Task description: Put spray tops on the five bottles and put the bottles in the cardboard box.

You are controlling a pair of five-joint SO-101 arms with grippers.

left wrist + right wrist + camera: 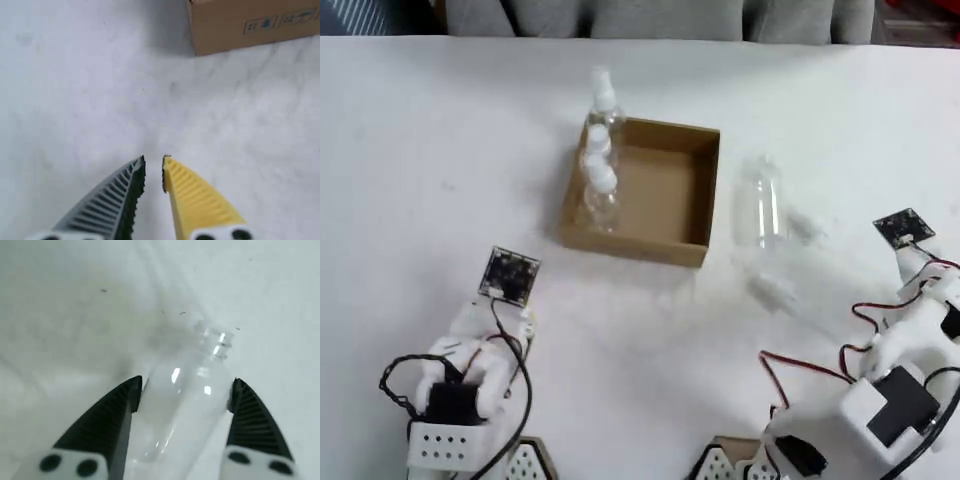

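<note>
Right tool [186, 384]: black jaws spread wide on either side of the clear, uncapped plastic bottle [197, 372]; I can't make out any squeeze on it.
Bottle's lie: on its side on the white surface [440, 150], far to the right of the open brown cardboard box [665, 190].
Long axis: runs aslant away from the right tool, with the threaded neck at the far end and the body between the jaws.
White spray tops [775, 290]: two lie loose, this one nearer the arms, the other just beside another bottle.
Left tool [153, 167]: grey and yellow jaws nearly together, holding nothing, over bare surface short of the box corner.
Nearer arm: the right, clearly; the left sits well apart.
Coming move: probably a close across the body; the round wall may roll.
</note>
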